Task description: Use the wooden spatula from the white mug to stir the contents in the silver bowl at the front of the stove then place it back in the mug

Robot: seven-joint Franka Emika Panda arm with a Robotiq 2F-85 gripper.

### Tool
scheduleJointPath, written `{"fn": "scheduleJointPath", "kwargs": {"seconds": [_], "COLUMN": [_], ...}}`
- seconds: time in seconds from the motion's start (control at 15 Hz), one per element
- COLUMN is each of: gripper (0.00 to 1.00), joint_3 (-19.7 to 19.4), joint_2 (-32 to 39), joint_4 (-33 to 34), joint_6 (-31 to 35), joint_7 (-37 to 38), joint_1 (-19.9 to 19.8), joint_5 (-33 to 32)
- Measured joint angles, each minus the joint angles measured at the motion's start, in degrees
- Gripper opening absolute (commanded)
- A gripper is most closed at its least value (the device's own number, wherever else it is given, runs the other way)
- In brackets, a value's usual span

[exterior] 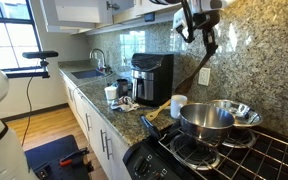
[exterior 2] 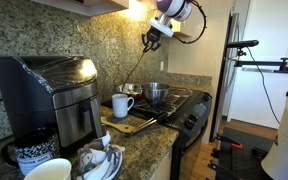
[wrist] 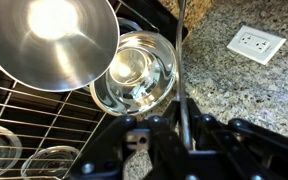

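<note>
In both exterior views my gripper (exterior: 206,40) (exterior 2: 151,40) is high above the counter near the backsplash, shut on the upper end of the wooden spatula (exterior: 203,68) (exterior 2: 140,68), which hangs slanting down in the air. The white mug (exterior: 178,105) (exterior 2: 121,105) stands on the counter beside the stove (exterior: 224,155) (exterior 2: 187,103), well below the spatula. The silver bowl (exterior: 206,120) (exterior 2: 156,93) sits on the front grate. In the wrist view the spatula's slim handle (wrist: 182,60) runs up from between the shut fingers of the gripper (wrist: 184,118); the silver bowl (wrist: 49,40) lies upper left.
A shinier flared bowl (exterior: 241,111) (wrist: 134,72) sits behind the silver one. A black air fryer (exterior: 150,75) (exterior 2: 52,95) stands on the granite counter, and a sink (exterior: 88,72) lies further along it. A wall outlet (wrist: 256,43) is on the backsplash. A small cup (exterior: 110,93) stands near the machine.
</note>
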Motion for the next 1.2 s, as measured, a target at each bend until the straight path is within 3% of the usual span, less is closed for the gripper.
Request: {"fn": "scheduleJointPath", "kwargs": {"seconds": [0.6, 1.2], "gripper": [0.06, 0.06], "joint_3": [1.0, 2.4], "joint_2": [0.5, 0.7], "joint_4": [-1.0, -1.3], "joint_6": [-0.7, 0.1], "joint_7": [-1.6, -1.6], "joint_1": [0.7, 2.5], "joint_5": [1.0, -2.3]}}
